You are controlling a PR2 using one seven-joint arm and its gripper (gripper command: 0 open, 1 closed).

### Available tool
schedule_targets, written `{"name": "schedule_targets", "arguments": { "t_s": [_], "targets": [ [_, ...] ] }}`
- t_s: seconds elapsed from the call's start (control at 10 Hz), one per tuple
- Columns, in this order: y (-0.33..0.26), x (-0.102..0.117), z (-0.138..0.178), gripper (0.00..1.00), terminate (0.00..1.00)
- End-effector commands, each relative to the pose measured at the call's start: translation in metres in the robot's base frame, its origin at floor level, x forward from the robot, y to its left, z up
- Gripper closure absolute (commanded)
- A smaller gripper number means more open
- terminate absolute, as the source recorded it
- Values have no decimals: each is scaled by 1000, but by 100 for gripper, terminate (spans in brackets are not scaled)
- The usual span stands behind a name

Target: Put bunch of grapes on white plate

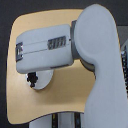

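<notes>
The white plate [46, 80] lies on the wooden table, mostly covered by my arm's big white forearm [45, 47]; only its lower part shows. A small dark bumpy cluster, the bunch of grapes [33, 80], sits at the plate's left rim, right under the forearm. My gripper [31, 74] points down from the forearm's end onto that cluster. It is almost wholly hidden, and its dark tips blend with the grapes. Whether the fingers are closed on the bunch does not show.
The squarish tan table [65, 95] fills most of the view, with its edge running along the exterior view's left and bottom. The robot's white upper arm and shoulder [100, 60] block the exterior view's right side. Dark clutter [125, 47] shows at the far right edge.
</notes>
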Motion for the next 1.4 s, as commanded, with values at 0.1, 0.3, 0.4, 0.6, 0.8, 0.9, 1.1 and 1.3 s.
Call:
{"name": "schedule_targets", "arguments": {
  "t_s": [0.1,0.3,0.4,0.6,0.8,0.9,1.1,1.3],
  "targets": [
    [3,34,-17,100,0],
    [-4,40,-22,100,0],
    [-7,39,-24,100,0],
    [-9,40,-26,100,0],
    [-16,43,-28,100,0],
    [-19,44,-28,100,0],
    [-26,47,-26,100,0],
    [-29,47,-25,0,0]
  ]
}}
